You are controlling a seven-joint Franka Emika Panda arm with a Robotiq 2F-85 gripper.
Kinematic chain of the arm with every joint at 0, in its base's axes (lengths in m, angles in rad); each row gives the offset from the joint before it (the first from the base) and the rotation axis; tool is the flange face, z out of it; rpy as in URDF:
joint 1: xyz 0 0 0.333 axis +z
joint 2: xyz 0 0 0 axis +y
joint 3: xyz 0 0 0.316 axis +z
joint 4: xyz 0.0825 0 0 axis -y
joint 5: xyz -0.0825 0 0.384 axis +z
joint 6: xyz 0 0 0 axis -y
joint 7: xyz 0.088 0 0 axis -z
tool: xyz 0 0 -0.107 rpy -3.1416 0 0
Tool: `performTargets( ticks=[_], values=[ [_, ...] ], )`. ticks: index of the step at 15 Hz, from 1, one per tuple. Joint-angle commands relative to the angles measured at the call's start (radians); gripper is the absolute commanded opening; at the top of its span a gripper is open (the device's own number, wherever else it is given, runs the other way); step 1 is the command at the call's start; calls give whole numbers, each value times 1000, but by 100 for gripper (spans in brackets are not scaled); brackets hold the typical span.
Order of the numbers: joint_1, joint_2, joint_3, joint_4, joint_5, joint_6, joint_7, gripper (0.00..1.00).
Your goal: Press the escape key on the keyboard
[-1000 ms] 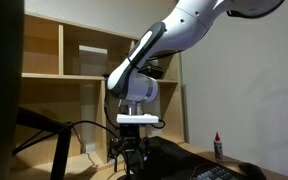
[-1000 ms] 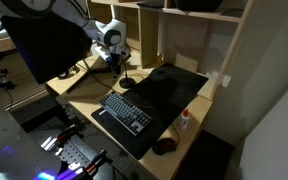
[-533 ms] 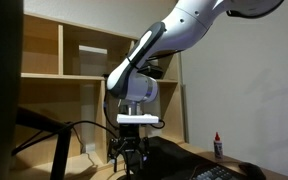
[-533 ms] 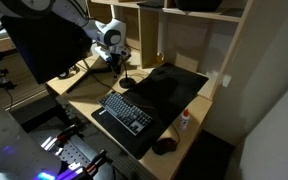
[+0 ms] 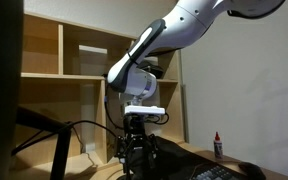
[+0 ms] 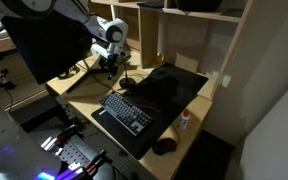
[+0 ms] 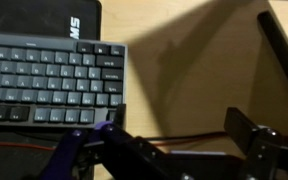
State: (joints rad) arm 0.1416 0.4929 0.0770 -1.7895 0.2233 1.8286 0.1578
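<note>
Robotiq gripper [image 7: 174,128], black, two fingers: spread apart along the lower edge of the wrist view, nothing between them, over bare wood. Carried on a white Franka arm [image 5: 174,35] that descends from the upper right in an exterior view. Flat black computer keyboard [image 7: 49,80]: upper left of the wrist view, its right end just above the left-hand finger [image 7: 89,148]; whether they touch cannot be told. In an exterior view the keyboard [image 6: 127,110] lies mid-frame, below and right of the gripper. Black rectangular desk mat [image 6: 171,85]: just beyond the keyboard. Light wooden desk [image 6: 84,92]: bears all items. Small rounded black mouse [image 6: 164,146]: lower right of the keyboard. Small red-capped bottle [image 6: 185,120]: upright near the mat's right edge.
</note>
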Motion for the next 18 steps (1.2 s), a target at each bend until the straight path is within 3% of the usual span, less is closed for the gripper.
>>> performTargets(
  ticks=[1,4,7,11,14,15,16,18],
  values=[
    [-8,2,5,12,-3,-34,-11,100],
    [-9,17,2,45,5,-22,-5,100],
    [-1,-117,3,-172,-17,272,-58,100],
    [-10,-216,9,-372,-77,517,-148,100],
    [-29,-298,21,-546,-58,718,-217,100],
    [-47,-317,36,-607,-2,760,-250,100],
    [-24,-240,20,-468,-51,670,-183,100],
    [-35,-278,27,-555,-30,727,-211,100]
  ],
)
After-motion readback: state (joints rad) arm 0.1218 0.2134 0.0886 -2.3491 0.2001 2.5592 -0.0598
